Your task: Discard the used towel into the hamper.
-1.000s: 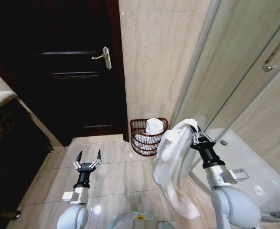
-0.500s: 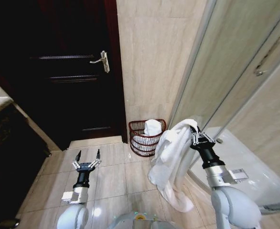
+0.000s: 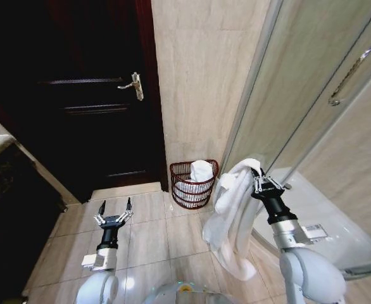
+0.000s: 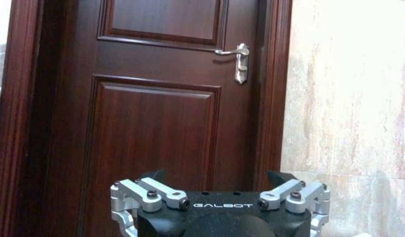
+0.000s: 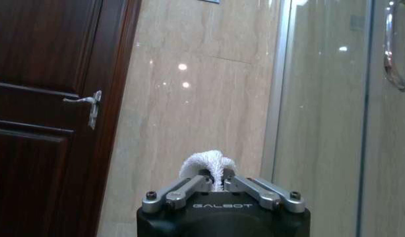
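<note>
The right gripper (image 3: 259, 182), clamped on the limp white towel (image 3: 231, 209), hangs nearer the round reddish-brown wire hamper (image 3: 193, 184) than the spread-fingered left gripper (image 3: 113, 211) does.

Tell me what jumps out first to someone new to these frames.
The white towel draped from the right end effector, which is shut on its top fold, hanging low over the tiled floor beside the glass shower door. Next, the reddish-brown hamper against the wall ahead, white cloth already inside. The left end effector waits open near the dark door.
</note>
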Robot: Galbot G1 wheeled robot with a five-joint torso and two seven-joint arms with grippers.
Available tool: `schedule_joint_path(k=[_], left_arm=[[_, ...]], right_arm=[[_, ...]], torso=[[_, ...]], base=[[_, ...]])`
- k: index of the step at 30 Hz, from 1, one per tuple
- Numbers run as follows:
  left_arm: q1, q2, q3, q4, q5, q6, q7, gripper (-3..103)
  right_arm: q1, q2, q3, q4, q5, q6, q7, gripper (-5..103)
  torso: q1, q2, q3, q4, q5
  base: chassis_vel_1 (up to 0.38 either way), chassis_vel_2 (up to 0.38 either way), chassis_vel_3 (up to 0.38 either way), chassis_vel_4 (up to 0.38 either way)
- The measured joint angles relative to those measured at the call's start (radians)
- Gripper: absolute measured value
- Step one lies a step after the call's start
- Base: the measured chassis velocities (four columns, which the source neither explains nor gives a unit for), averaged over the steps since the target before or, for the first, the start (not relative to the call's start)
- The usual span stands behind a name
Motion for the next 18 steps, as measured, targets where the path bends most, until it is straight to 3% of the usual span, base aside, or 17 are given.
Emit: schedule_joint_path(k=[18], left_arm=[[-0.011, -0.006, -0.010, 0.010, 0.042, -0.020, -0.006, 100]], right_arm=[[0.001, -0.005, 0.004, 0.000, 0.016, 0.002, 0.006, 4]], torso=[[0.016, 0.039, 0.023, 0.0000, -0.0001]], base=[[0.097, 0.096, -0.090, -0.092]])
